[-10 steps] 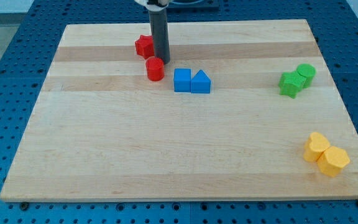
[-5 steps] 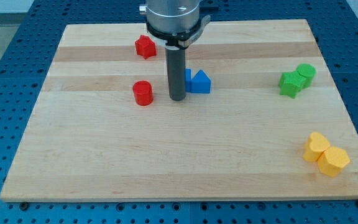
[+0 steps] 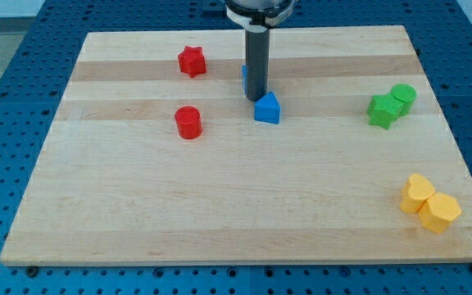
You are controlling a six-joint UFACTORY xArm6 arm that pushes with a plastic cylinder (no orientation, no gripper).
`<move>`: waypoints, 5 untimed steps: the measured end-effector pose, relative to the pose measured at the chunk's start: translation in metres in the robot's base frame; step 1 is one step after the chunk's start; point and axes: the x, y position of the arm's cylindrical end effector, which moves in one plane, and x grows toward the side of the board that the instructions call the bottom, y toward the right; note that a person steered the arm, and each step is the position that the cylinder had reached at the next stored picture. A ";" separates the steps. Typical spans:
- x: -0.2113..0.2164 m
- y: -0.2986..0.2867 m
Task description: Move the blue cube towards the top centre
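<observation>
The blue cube [image 3: 243,79] is mostly hidden behind my rod; only a sliver of its left side shows, a little above the board's middle. My tip [image 3: 256,99] stands right at the cube's near side and just above and left of the blue triangular block [image 3: 267,108]. Whether the tip touches the cube cannot be told.
A red star block [image 3: 191,61] lies at the upper left and a red cylinder [image 3: 188,122] below it. Two green blocks [image 3: 390,105] sit at the right edge. Two yellow blocks [image 3: 428,203] sit at the lower right. The wooden board [image 3: 138,205] rests on a blue perforated table.
My rod swept down past the red cylinder, pushing it down and left, then moved up and right. The blue cube has gone up, away from the blue triangular block.
</observation>
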 end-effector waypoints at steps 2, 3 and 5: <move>-0.041 0.000; -0.061 0.000; -0.097 0.000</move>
